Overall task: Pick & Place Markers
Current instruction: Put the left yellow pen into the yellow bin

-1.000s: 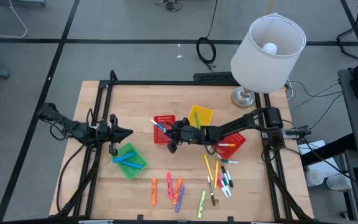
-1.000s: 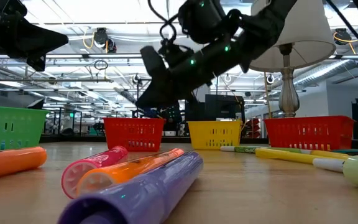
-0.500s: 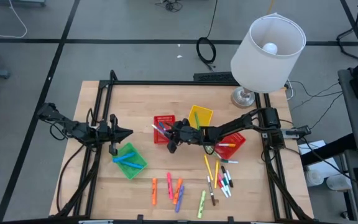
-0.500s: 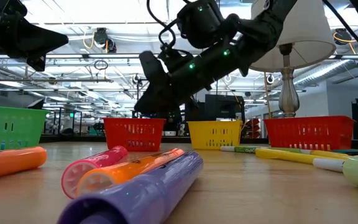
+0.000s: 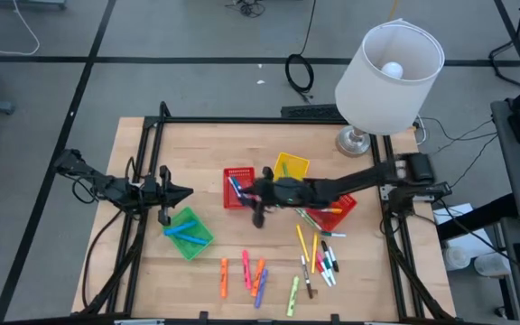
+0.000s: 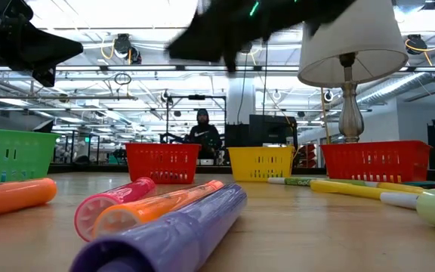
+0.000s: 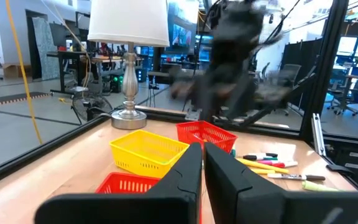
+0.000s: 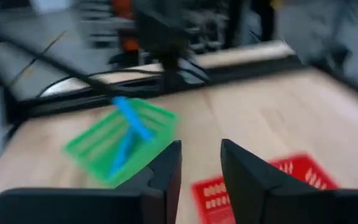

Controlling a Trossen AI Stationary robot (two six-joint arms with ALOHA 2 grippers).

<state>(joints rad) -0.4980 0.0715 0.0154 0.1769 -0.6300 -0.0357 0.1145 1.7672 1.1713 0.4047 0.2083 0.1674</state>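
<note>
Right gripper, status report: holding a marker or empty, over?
Right gripper open, empty, above the middle red basket. Left gripper shut, parked above the green basket. Loose markers waiting along the table's front. Nothing blocking them.

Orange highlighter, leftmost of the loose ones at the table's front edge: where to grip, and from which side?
Mid-barrel, straight down from above. The orange highlighter lies flat on the wooden table, with its long axis running roughly front to back, so close the fingers across it, left to right. Bare wood on its left and a gap to the pink marker on its right should leave finger room.
</note>
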